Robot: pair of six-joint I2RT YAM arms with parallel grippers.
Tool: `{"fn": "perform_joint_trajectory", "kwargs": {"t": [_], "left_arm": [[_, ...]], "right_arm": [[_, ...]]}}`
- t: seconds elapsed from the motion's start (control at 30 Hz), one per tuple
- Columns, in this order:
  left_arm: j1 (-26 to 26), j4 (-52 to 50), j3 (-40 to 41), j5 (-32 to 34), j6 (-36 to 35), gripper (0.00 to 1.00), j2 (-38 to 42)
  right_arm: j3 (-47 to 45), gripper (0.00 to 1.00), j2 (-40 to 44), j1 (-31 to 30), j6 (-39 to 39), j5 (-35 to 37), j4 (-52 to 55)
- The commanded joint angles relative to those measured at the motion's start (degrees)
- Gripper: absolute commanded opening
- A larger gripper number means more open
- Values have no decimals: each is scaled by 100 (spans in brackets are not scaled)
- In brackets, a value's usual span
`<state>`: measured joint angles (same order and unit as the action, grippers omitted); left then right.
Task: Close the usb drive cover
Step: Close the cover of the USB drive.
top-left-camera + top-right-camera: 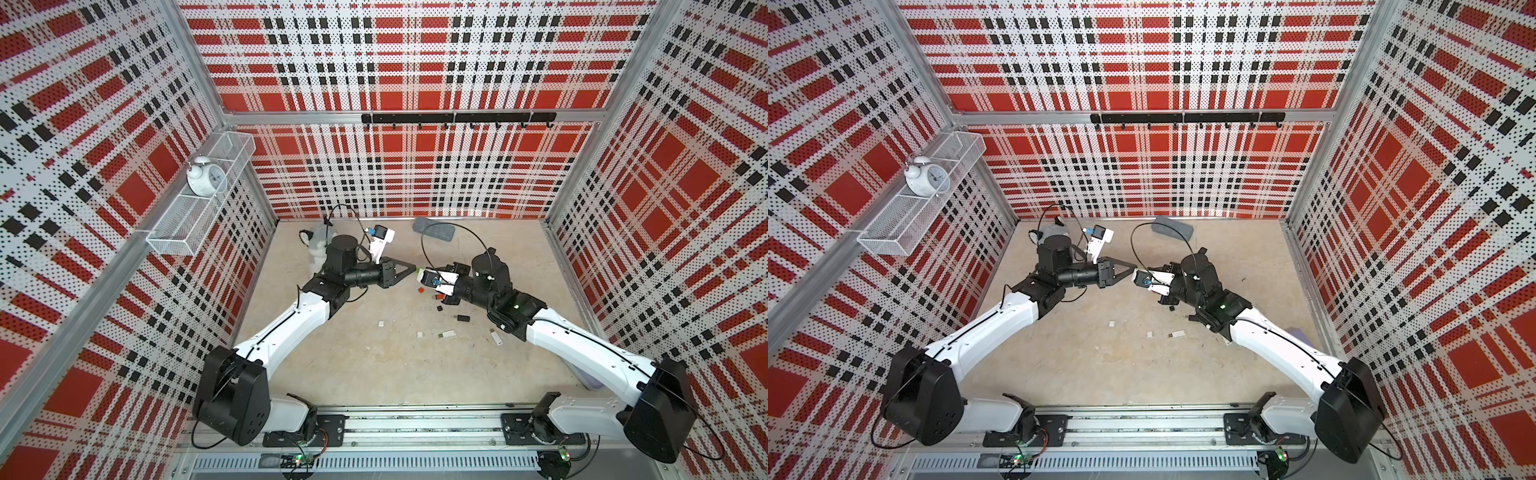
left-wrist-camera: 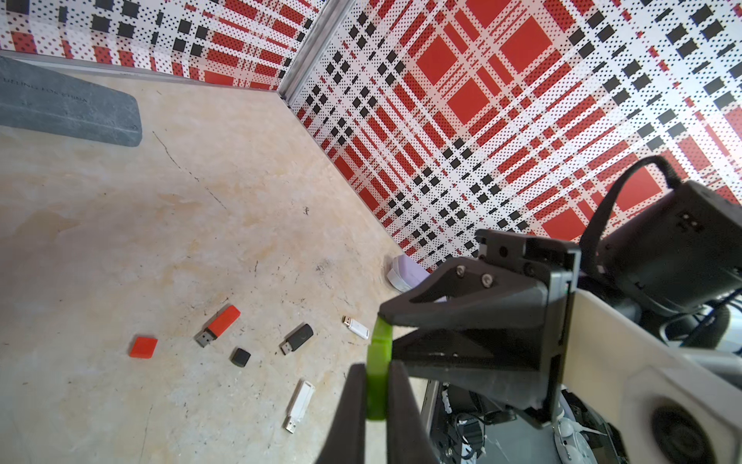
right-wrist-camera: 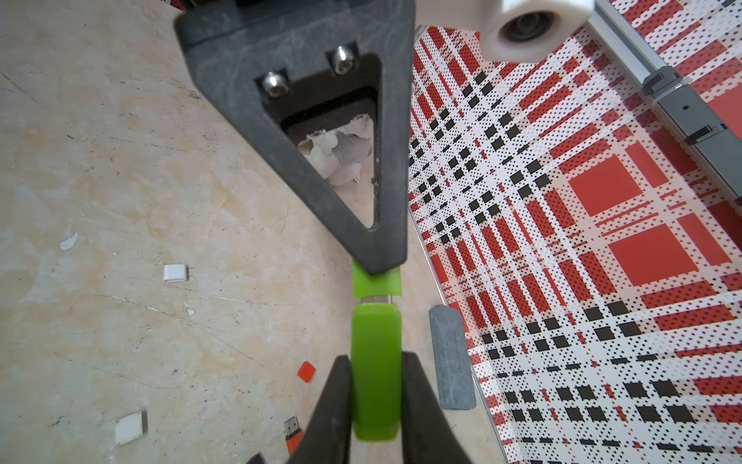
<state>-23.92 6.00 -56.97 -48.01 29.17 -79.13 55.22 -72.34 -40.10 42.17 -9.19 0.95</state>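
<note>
The green usb drive (image 3: 376, 333) is held off the table (image 1: 374, 365) between the two arms, just below the middle of the frame in both top views, where only a sliver of green shows. The right hand (image 3: 375, 361) is clamped on the drive's body, one black finger on each side, in the lower middle of the right wrist view. The left hand (image 2: 376, 365) is pinched tight on the green cap (image 3: 376, 286), which sits just above the body in that same view. Cap and body stand in line, and a thin strip of the metal plug (image 3: 375, 300) shows between them, so the cover is not fully seated.

On the table, in the lower left of the left wrist view, lie a red drive (image 2: 219, 325) with its red cap (image 2: 143, 347) apart from it, a black drive (image 2: 298, 338) near a black cap (image 2: 240, 357), and two white drives (image 2: 300, 403) (image 2: 356, 327). A grey case (image 2: 68, 108) lies by the back wall, in the upper left of that view.
</note>
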Motion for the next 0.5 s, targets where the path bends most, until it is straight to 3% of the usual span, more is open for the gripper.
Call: {"fn": "perform_joint_trajectory", "kwargs": {"t": [0.0, 0.47], "left_arm": [[-70, 287, 30, -287, 64, 10, 3], [-46, -263, -222, -443, -310, 8, -159]], "right_arm": [[33, 10, 135, -100, -104, -799, -567], [72, 10, 139, -60, -114, -1071, -728]]}}
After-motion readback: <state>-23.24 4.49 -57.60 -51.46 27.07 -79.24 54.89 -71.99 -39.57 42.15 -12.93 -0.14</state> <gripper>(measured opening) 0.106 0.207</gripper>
